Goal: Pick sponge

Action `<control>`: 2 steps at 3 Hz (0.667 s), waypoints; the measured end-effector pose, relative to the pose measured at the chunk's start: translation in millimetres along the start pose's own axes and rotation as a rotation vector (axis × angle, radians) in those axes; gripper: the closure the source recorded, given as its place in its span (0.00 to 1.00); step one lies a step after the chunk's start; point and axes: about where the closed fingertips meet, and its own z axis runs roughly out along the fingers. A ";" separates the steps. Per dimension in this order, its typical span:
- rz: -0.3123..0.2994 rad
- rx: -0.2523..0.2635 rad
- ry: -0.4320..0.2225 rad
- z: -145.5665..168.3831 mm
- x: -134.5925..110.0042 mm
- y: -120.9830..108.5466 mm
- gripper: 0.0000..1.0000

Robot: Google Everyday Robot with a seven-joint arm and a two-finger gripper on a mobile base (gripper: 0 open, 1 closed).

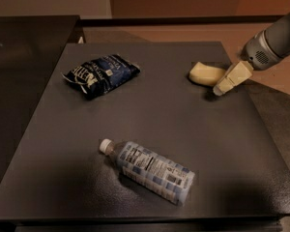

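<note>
Sponge lay at the far right of the dark table, gripper beside it.
The pale yellow block rested flat; the gripper sat at its right end, not yet touching it, though open or closed I could not tell. A blue snack bag and a water bottle lay well apart.

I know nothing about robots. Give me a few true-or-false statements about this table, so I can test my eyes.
1. The water bottle lies on its side. True.
2. The sponge sits on the left side of the table. False: it lies at the far right.
3. The gripper is over the water bottle. False: it is at the sponge's right end.
4. The blue snack bag lies apart from the water bottle. True.
</note>
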 end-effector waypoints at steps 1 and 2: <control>0.004 -0.010 -0.009 6.8 -3.6 1.6 0.00; 0.003 -0.018 -0.010 12.2 -8.3 5.1 0.18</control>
